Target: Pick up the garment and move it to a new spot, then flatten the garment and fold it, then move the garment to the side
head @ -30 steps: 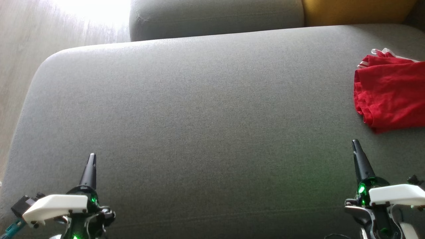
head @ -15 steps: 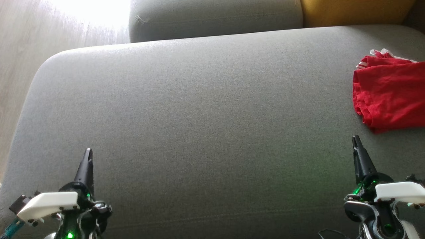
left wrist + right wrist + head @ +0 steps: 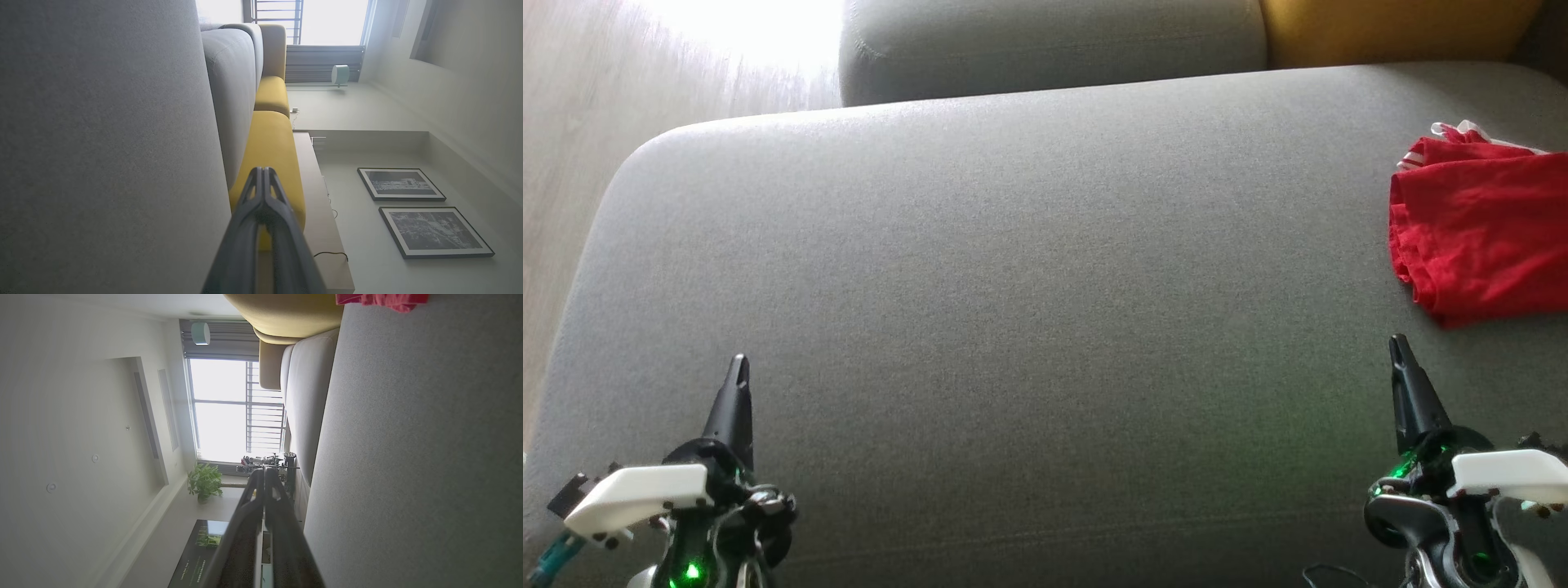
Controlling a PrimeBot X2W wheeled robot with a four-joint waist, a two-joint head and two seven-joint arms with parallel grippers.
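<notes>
A red garment [image 3: 1482, 233] with a bit of white trim lies folded on the grey sofa seat [image 3: 1029, 269] at the far right, cut off by the head view's edge. A strip of the red garment [image 3: 382, 299] also shows at the top of the right wrist view. My left gripper [image 3: 738, 361] is at the lower left, shut and holding nothing, its tips together in the left wrist view [image 3: 263, 170]. My right gripper [image 3: 1396, 340] is at the lower right, shut and holding nothing [image 3: 263, 470], a short way in front of the garment and apart from it.
A grey back cushion [image 3: 1045, 41] and a yellow cushion [image 3: 1396, 28] run along the far side of the seat. Pale wooden floor [image 3: 572, 122] lies beyond the seat's rounded left edge. Both grippers hover over the seat's front part.
Both grippers have slid slightly towards the top of the view and the left one drifted a little left. The garment stayed in place.
</notes>
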